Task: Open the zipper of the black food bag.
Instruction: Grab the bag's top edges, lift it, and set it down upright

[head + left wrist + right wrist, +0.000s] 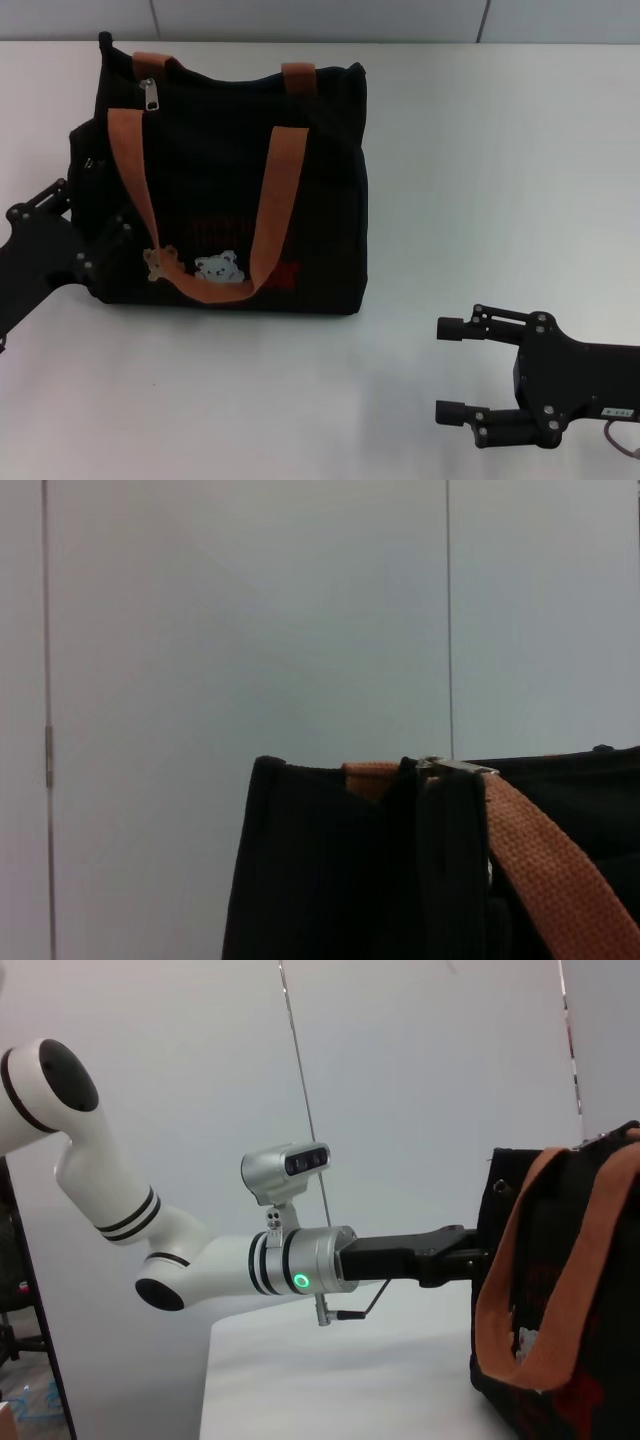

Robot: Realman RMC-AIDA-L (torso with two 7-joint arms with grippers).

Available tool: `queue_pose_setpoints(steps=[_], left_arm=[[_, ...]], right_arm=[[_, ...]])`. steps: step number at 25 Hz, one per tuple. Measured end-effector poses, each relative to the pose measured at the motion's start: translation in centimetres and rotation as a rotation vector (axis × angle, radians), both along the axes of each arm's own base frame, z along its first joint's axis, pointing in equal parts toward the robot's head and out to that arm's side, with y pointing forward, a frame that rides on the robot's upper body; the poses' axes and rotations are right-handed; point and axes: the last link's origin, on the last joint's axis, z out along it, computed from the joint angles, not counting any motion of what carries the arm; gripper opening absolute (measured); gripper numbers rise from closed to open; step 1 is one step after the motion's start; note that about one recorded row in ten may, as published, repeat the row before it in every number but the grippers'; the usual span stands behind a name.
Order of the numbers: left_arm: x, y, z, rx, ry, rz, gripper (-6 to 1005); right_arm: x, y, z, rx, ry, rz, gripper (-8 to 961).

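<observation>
The black food bag [225, 180] stands upright at the table's left centre, bear pictures and red lettering facing me, one orange-brown handle draped down its front. Its zipper's silver pull tab [150, 95] hangs at the left end of the top rim, and it also shows in the left wrist view as the pull tab [455, 767] on the rim. My left gripper [92, 208] is open, its fingertips against the bag's left end; the right wrist view shows the left gripper [468, 1252] meeting the bag [590, 1290]. My right gripper [450, 370] rests open near the front right, well apart from the bag.
The white table [480, 180] stretches to the right of the bag and in front of it. A pale wall with vertical seams stands behind. My left arm [200, 1260] reaches in from the left side.
</observation>
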Motion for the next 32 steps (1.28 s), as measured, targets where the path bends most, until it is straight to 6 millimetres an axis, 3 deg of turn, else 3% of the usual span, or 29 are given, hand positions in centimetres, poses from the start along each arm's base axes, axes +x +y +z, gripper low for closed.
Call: queue_pose_setpoints(steps=[7,32], left_arm=[[0.0,-0.1,0.0,0.0,0.002,-0.004,435],[1.1,-0.8,-0.4,0.023,0.031,-0.108,187]], right_arm=[[0.0,0.0,0.0,0.004,0.001,-0.004,829],[0.1,-0.1,0.0,0.015,0.004,-0.007,830]])
